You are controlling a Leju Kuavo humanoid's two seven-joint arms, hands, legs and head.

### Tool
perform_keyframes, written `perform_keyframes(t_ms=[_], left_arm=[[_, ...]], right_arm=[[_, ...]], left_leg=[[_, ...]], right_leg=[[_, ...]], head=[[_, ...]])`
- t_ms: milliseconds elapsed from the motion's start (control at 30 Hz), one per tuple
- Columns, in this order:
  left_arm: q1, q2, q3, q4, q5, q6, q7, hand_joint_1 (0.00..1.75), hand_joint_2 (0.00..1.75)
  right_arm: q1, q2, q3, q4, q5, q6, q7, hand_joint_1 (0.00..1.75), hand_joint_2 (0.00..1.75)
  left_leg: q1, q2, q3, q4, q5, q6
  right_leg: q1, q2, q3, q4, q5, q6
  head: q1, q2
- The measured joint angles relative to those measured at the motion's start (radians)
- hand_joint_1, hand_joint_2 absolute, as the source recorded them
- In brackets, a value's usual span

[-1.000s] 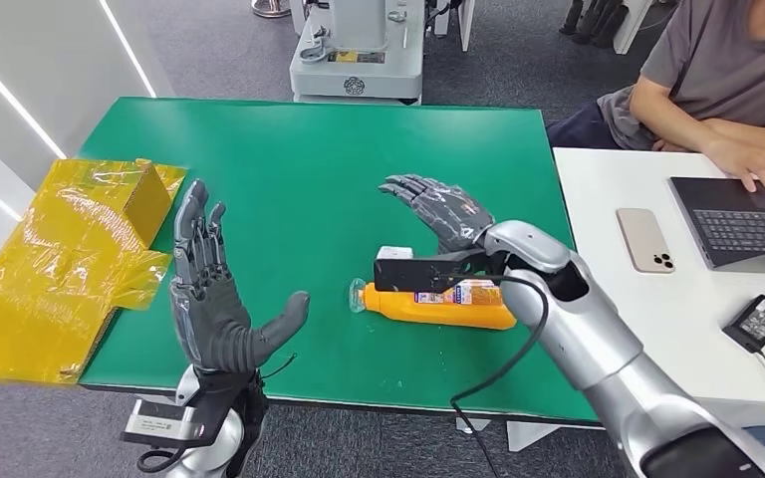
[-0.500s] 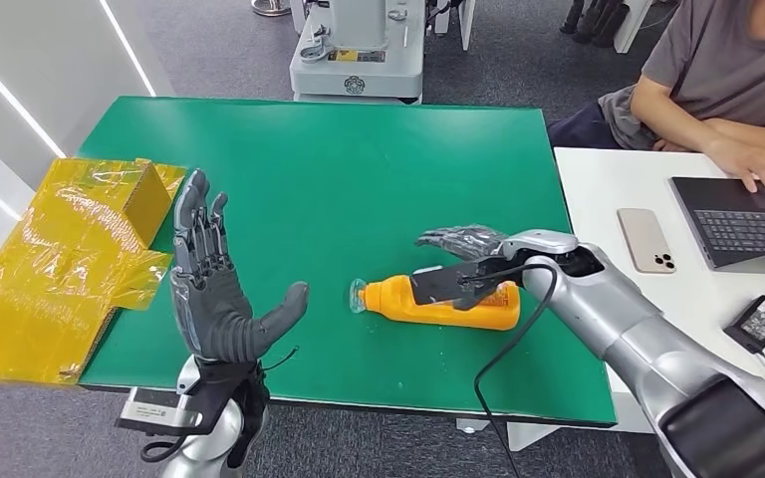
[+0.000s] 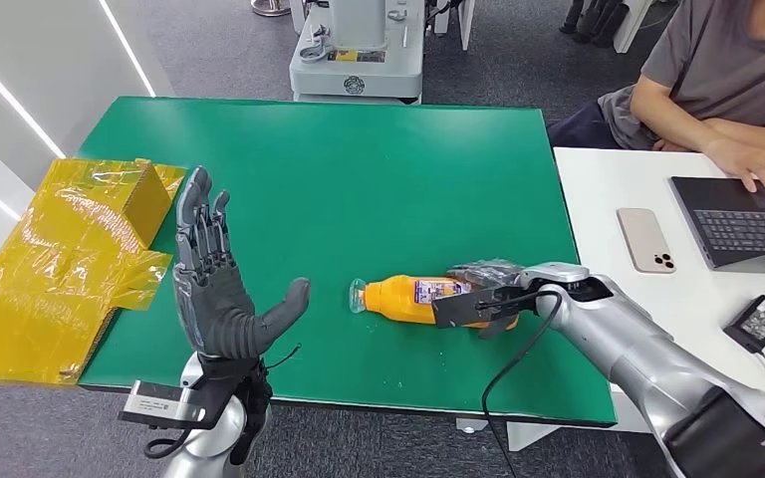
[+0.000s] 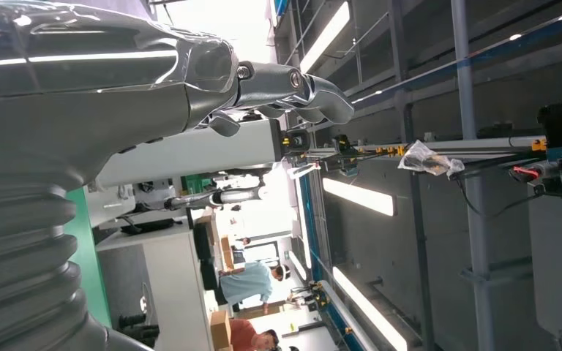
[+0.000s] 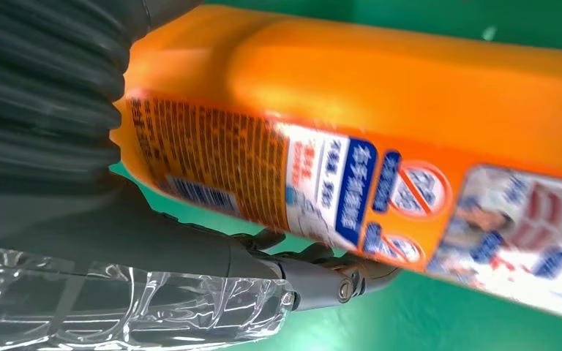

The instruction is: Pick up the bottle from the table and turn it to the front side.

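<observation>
An orange bottle with a printed label lies on its side on the green table, clear cap pointing left. My right hand is down over its base end, fingers open over the far side and thumb on the near side, not yet gripping it. In the right wrist view the bottle lies against my palm, with the fingers along its label. My left hand stands upright at the table's front left, fingers spread, holding nothing, well apart from the bottle. The left wrist view shows that left hand raised.
A yellow plastic-wrapped box sits at the table's left edge. To the right stands a white table with a phone, a laptop and a black adaptor; a person sits there. A machine base stands behind the table.
My right hand dropped from above the bottle and moved toward its base end, still open. The bottle shifted slightly and its label now faces up. My left hand barely moved.
</observation>
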Motion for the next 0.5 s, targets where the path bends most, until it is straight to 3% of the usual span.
perform_keyframes(t_ms=[233, 267, 367, 400, 500], left_arm=[[0.0, 0.0, 0.0, 0.002, 0.004, 0.008, 0.0, 0.0, 1.75], [0.001, 0.0, 0.0, 0.002, 0.005, 0.009, 0.0, 0.0, 1.75], [0.001, 0.0, 0.0, 0.002, 0.006, 0.01, 0.0, 0.0, 1.75], [0.001, 0.0, 0.0, 0.002, 0.006, 0.011, 0.0, 0.0, 1.75], [0.002, 0.003, 0.0, 0.002, 0.008, 0.013, 0.0, 0.0, 1.75]], right_arm=[[0.006, -0.001, 0.011, 0.022, -0.001, -0.028, 0.001, 0.0, 1.75], [0.008, -0.001, 0.013, 0.026, -0.001, -0.037, 0.001, 0.1, 1.75], [0.015, -0.001, 0.017, 0.037, -0.001, -0.071, 0.001, 1.36, 1.75], [0.019, -0.001, 0.018, 0.04, -0.001, -0.087, 0.0, 1.69, 1.75], [0.033, -0.001, 0.019, 0.047, 0.002, -0.148, -0.009, 1.75, 1.75]], left_leg=[[0.0, 0.0, 0.0, 0.0, 0.0, 0.0], [0.0, 0.0, 0.0, 0.0, 0.0, 0.0], [0.0, 0.0, 0.0, 0.0, 0.0, 0.0], [0.0, 0.0, 0.0, 0.0, 0.0, 0.0], [0.0, 0.0, 0.0, 0.0, 0.0, 0.0]], right_leg=[[0.0, 0.0, 0.0, 0.0, 0.0, 0.0], [0.0, 0.0, 0.0, 0.0, 0.0, 0.0], [0.0, 0.0, 0.0, 0.0, 0.0, 0.0], [0.0, 0.0, 0.0, 0.0, 0.0, 0.0], [0.0, 0.0, 0.0, 0.0, 0.0, 0.0]], head=[[0.0, 0.0], [0.0, 0.0], [0.0, 0.0], [0.0, 0.0], [0.0, 0.0]])
